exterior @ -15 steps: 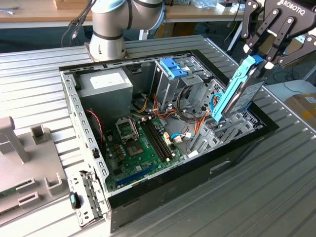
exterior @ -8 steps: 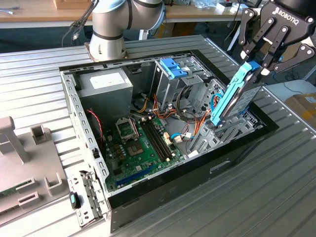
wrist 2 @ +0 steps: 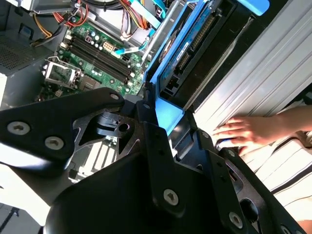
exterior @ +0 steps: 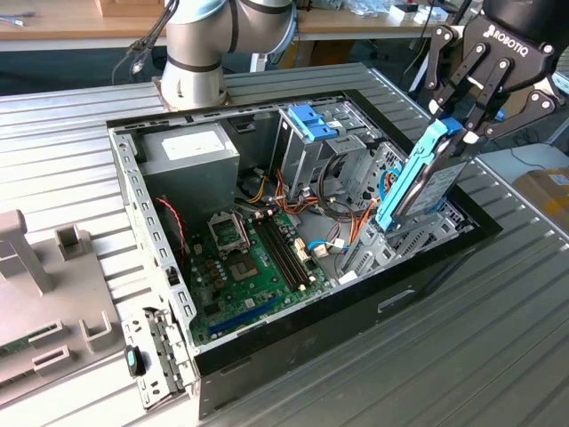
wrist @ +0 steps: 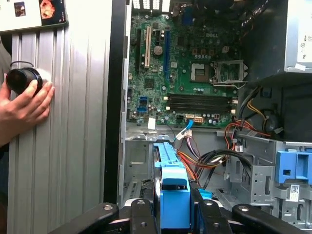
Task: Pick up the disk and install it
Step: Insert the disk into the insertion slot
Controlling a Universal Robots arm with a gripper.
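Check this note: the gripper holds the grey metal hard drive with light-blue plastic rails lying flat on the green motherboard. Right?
Not flat. The gripper holds the grey metal hard drive with light-blue plastic rails steeply on edge, clear of the green motherboard, with its lower end in the open computer case, as the exterior view shows.

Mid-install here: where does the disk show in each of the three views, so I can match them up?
Exterior view: the disk stands tilted in the gripper, at the computer case's side on the exterior view's right.
Second wrist view: the disk runs lengthwise away from the gripper, beside the motherboard.
First wrist view: the disk is edge-on, clamped in the gripper.
Shared landmark: the green motherboard.
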